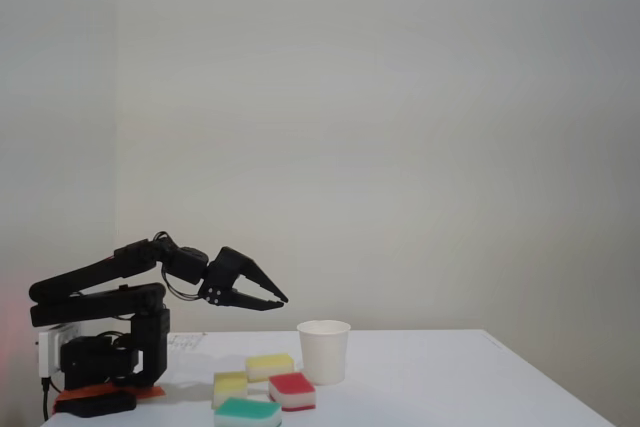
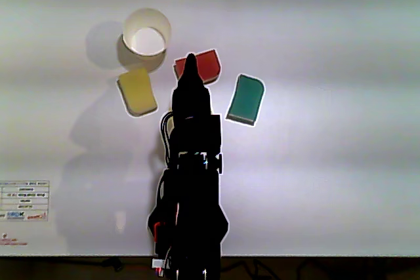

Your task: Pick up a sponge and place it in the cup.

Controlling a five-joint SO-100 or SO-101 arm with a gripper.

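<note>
Four sponges and one cup sit on a white table (image 1: 450,377) (image 2: 328,162), ahead of a black robot arm.

The sponge (image 1: 270,366) (image 2: 136,91), a pale-yellow block, lies flat just beside the cup (image 1: 324,351) (image 2: 146,12). It looks very close to the cup's base, but the pictures do not settle whether they touch. In the other view, which looks down from above, both are in the table's upper-left part, the cup nearer the top edge. The cup is plain white paper, stands upright with its mouth open upward, and is taller than the sponges.

A red-topped sponge (image 1: 292,390) (image 2: 209,63) lies to the right of the yellow one in the other view, partly hidden under the arm. A green-topped sponge (image 1: 247,412) (image 2: 246,99) lies farther right, apart from the red one. In the fixed view, a second yellow sponge (image 1: 230,387) lies on the arm's side of the group.

The gripper (image 1: 280,302) (image 2: 190,60) hangs in the air above the sponges, touching none. Its jaws meet at a narrow point and hold nothing. In the fixed view it reaches out slanting downward from the left, its tips short of the cup and above the cup's rim. The arm's base (image 1: 100,377) stands at the table's left end there. In the other view, a small printed label (image 2: 24,201) lies at the table's left edge.
</note>
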